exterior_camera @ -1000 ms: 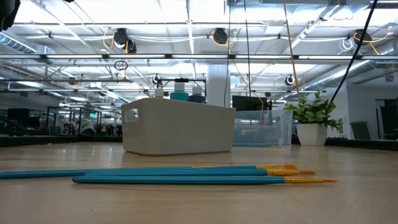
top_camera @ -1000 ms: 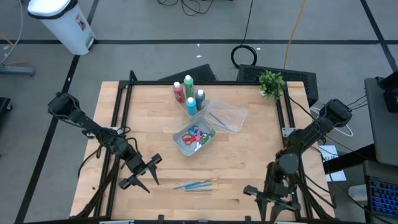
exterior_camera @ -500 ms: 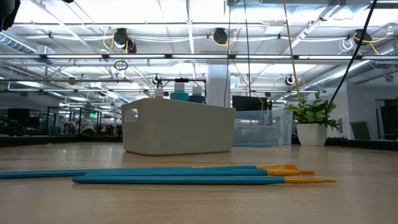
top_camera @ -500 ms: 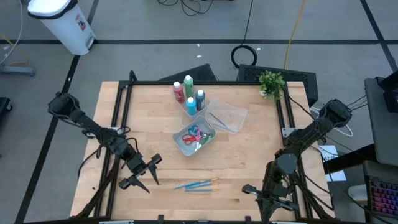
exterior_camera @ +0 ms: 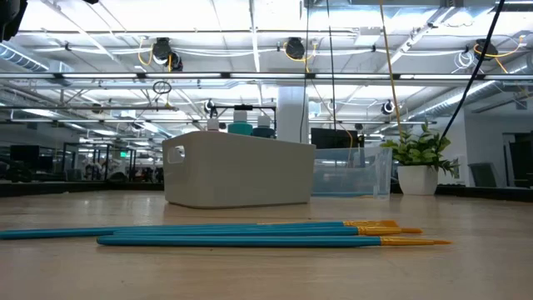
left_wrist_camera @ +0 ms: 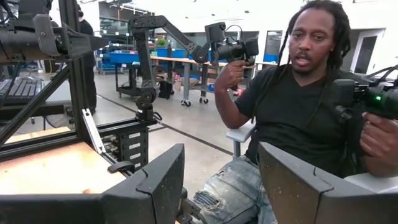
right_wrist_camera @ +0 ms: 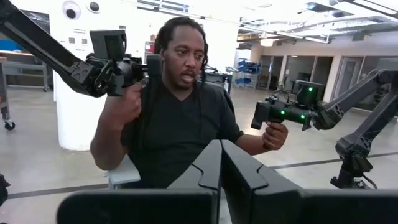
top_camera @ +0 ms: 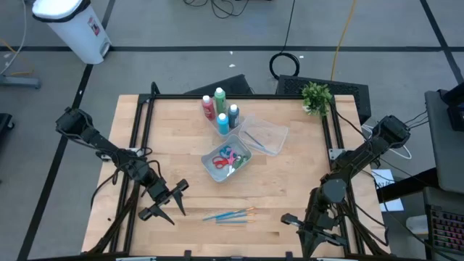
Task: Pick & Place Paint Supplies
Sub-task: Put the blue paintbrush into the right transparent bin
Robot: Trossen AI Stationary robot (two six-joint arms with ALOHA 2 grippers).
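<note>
From overhead we look straight down on the whole counter [top_camera: 174, 138], both arms at the frame's lower corners. Our low camera sits at counter height, very near the brushes [exterior_camera: 250, 233], facing the room. Both views share the brushes and the white tub [exterior_camera: 237, 171]. Each wrist camera looks outward past its own fingers at a seated person [right_wrist_camera: 174, 106].

Blue brushes [top_camera: 228, 215] with orange tips; red bottle [top_camera: 208, 106].

Bare tabletop [top_camera: 290, 181] around brushes [top_camera: 228, 215], tubs [top_camera: 230, 159] and bottles [top_camera: 221, 109] crowding table centre
</note>
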